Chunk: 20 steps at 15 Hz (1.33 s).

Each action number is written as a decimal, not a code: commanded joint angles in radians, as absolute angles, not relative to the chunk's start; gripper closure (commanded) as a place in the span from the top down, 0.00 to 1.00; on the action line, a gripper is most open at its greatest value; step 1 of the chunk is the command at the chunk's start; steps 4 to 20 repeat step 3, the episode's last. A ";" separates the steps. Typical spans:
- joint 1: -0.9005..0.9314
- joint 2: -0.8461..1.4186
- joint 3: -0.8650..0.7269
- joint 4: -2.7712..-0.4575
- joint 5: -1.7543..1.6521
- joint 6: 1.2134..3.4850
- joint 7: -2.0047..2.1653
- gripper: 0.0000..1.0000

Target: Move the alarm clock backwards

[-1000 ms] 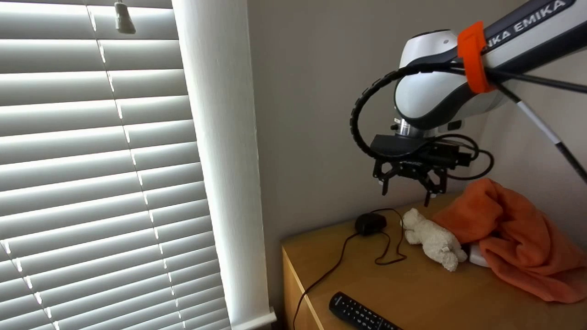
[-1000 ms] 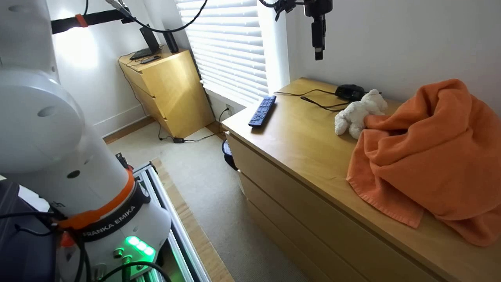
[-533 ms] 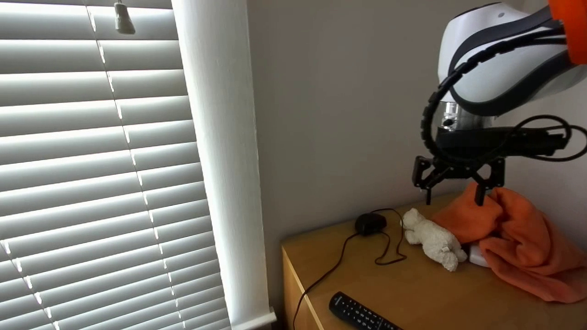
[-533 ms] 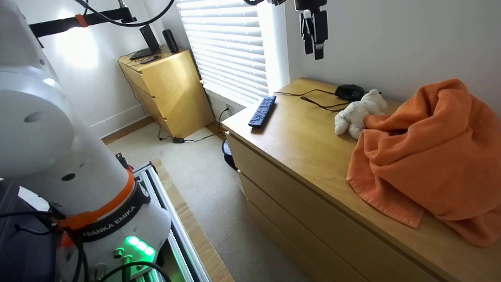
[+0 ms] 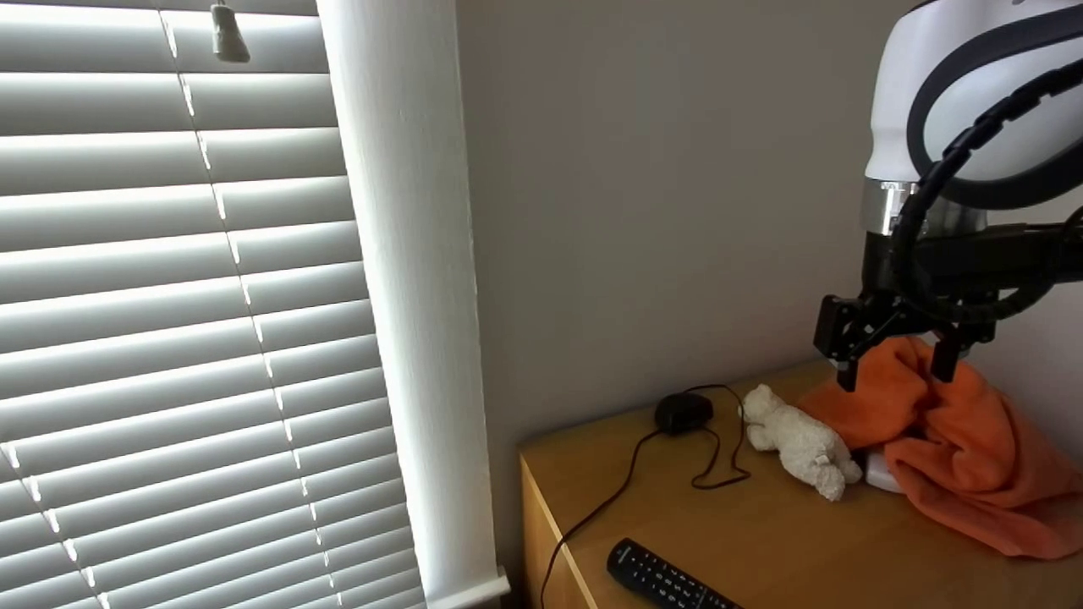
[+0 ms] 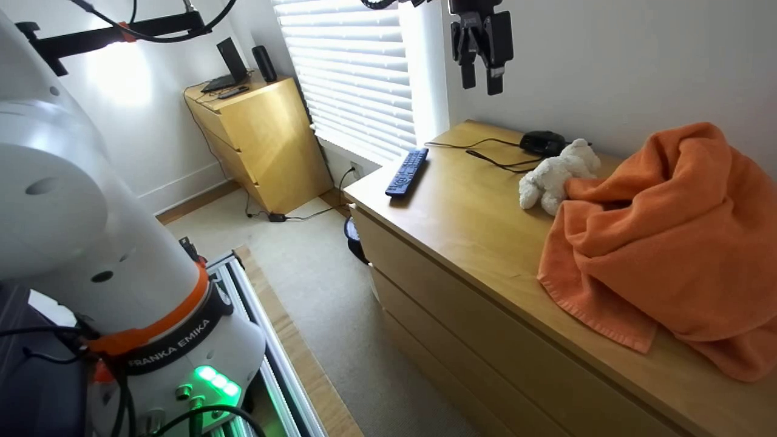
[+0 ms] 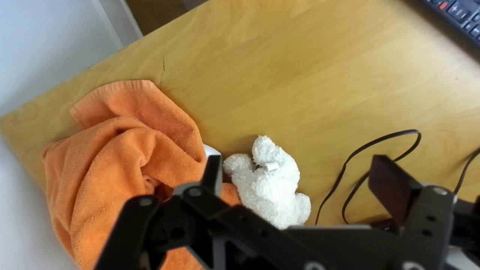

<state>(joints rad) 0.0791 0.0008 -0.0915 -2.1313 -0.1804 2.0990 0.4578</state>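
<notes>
The alarm clock (image 5: 684, 413), a small black rounded thing with a thin black cord, sits on the wooden dresser top near the wall. It also shows behind the plush toy in an exterior view (image 6: 542, 143). In the wrist view only a dark sliver of the clock (image 7: 385, 225) shows; my gripper hides the rest. My gripper (image 5: 896, 372) is open and empty, high above the dresser; it also shows in an exterior view (image 6: 481, 82). In the wrist view the gripper (image 7: 300, 170) has its fingers wide apart, with the plush toy and cord seen between them far below.
A white plush toy (image 5: 799, 440) lies beside the clock, against a crumpled orange towel (image 6: 674, 243) that partly covers a white object (image 5: 882, 472). A black remote control (image 6: 407, 172) lies near the dresser's edge. The wall (image 5: 609, 254) stands behind the clock.
My gripper has moved right, away from above the clock toward the towel, in an exterior view, and has turned so both fingers show apart. The clock, toy, towel and remote have not moved.
</notes>
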 commanded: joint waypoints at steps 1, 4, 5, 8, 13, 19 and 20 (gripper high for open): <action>0.047 0.001 -0.059 -2.130 -0.180 2.098 0.457 1.00; 0.047 0.001 -0.058 -2.131 -0.180 2.098 0.456 1.00; 0.047 0.001 -0.058 -2.131 -0.180 2.098 0.456 1.00; 0.047 0.001 -0.058 -2.131 -0.180 2.098 0.456 1.00; 0.047 0.001 -0.058 -2.131 -0.180 2.098 0.456 1.00; 0.047 0.001 -0.058 -2.131 -0.180 2.098 0.456 1.00; 0.047 0.001 -0.058 -2.131 -0.180 2.098 0.456 1.00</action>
